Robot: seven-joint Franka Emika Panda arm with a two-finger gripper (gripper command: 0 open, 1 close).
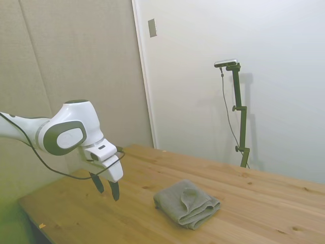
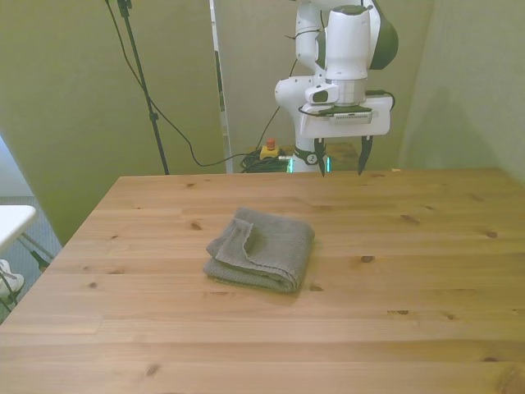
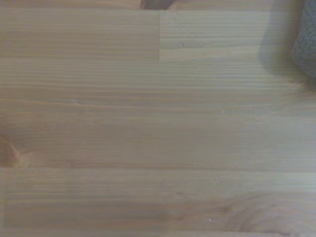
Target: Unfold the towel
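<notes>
Gripper (image 2: 338, 156) hangs in the upper middle of the front view, above the table's (image 2: 426, 271) far edge, fingers spread wide and holding nothing. Well apart from it, the folded towel (image 2: 262, 249) lies mid-table, near the picture's center.

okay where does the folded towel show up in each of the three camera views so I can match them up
Side view: the towel lies low, right of centre on the table, apart from the open gripper.
Front view: towel near the table's middle, toward the front view's left of the gripper.
Wrist view: only a grey corner at the picture's edge.
Shared landmark: the towel's turned-over flap.
</notes>
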